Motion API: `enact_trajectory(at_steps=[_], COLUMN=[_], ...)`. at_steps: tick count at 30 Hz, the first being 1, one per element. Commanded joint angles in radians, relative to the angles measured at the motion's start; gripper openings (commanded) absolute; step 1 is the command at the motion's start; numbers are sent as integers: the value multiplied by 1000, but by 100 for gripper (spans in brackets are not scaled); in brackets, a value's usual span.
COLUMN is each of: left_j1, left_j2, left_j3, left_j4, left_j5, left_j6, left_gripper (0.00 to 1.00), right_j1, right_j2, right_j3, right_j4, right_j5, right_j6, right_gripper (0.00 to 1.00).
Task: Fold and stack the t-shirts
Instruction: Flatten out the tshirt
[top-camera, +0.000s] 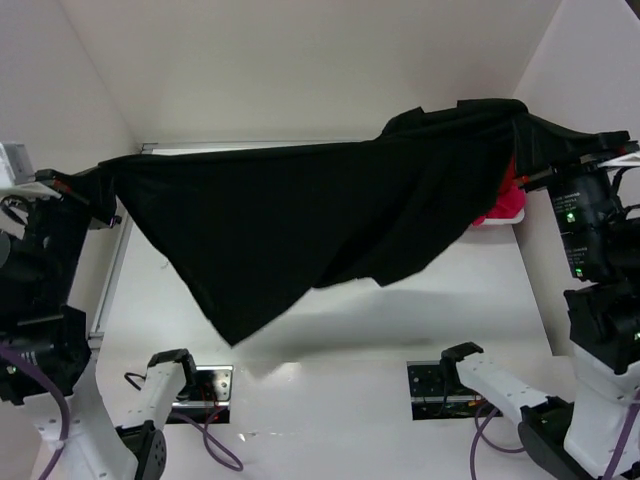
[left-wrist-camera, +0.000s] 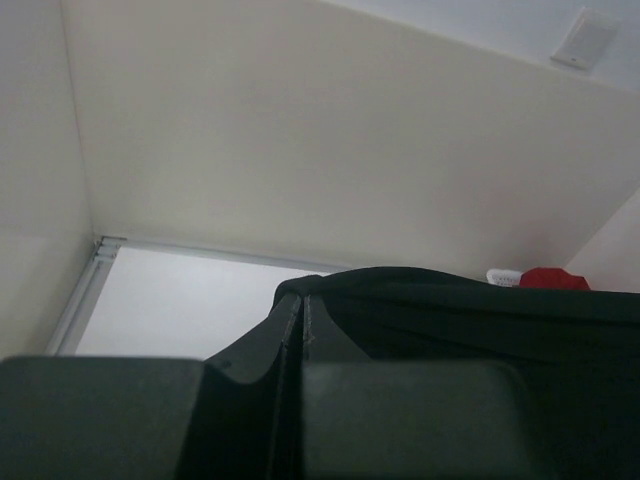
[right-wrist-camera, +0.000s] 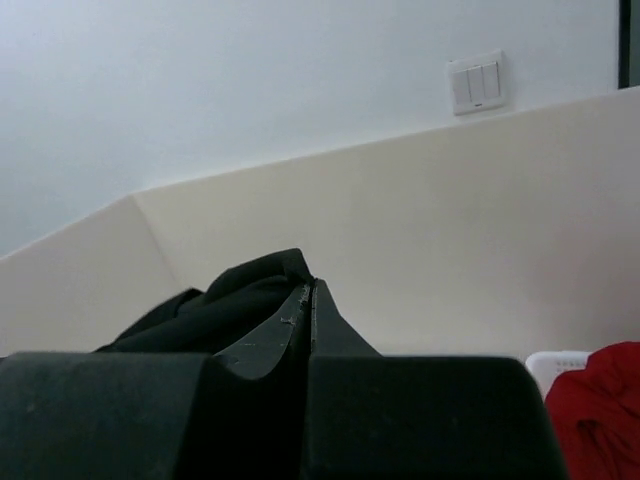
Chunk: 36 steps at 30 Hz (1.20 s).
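A black t-shirt (top-camera: 310, 215) hangs stretched in the air between my two grippers, sagging toward the table in the middle. My left gripper (top-camera: 105, 185) is shut on its left end, high at the left; in the left wrist view the cloth (left-wrist-camera: 470, 320) runs off to the right of the closed fingers (left-wrist-camera: 290, 325). My right gripper (top-camera: 525, 125) is shut on its right end, high at the back right; the bunched cloth (right-wrist-camera: 225, 300) shows left of the closed fingers (right-wrist-camera: 325, 315). Red and pink shirts (top-camera: 500, 200) lie partly hidden behind the black one.
A white basket (top-camera: 505, 215) holding the red and pink cloth stands at the back right; its rim (right-wrist-camera: 550, 362) and red cloth (right-wrist-camera: 600, 400) show in the right wrist view. White walls enclose the table (top-camera: 330, 320) on three sides. A metal rail (top-camera: 110, 270) runs along the left edge.
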Motion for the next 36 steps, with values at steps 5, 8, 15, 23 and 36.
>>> enact_trajectory(at_steps=[5,8,15,23,36], left_j1=[1,1,1,1,1], left_j2=[153,231,543,782,460], left_j3=[-146,-226,-151,264,-250], left_j4=[50,107,230,183,181], left_j5=[14,34,34,23,45], left_j6=[-51,-51,-42,4,19], left_gripper=[0,0,0,0,0], right_j1=[3,3,3,3,3], right_j2=[138,205,471,710,261], right_j3=[-193,-292,-270,239,-412], right_j4=[23,60,163,128,249], right_j5=[12,23,84,139,25], right_j6=[36,36,14,-16,35], right_gripper=[0,0,0,0,0])
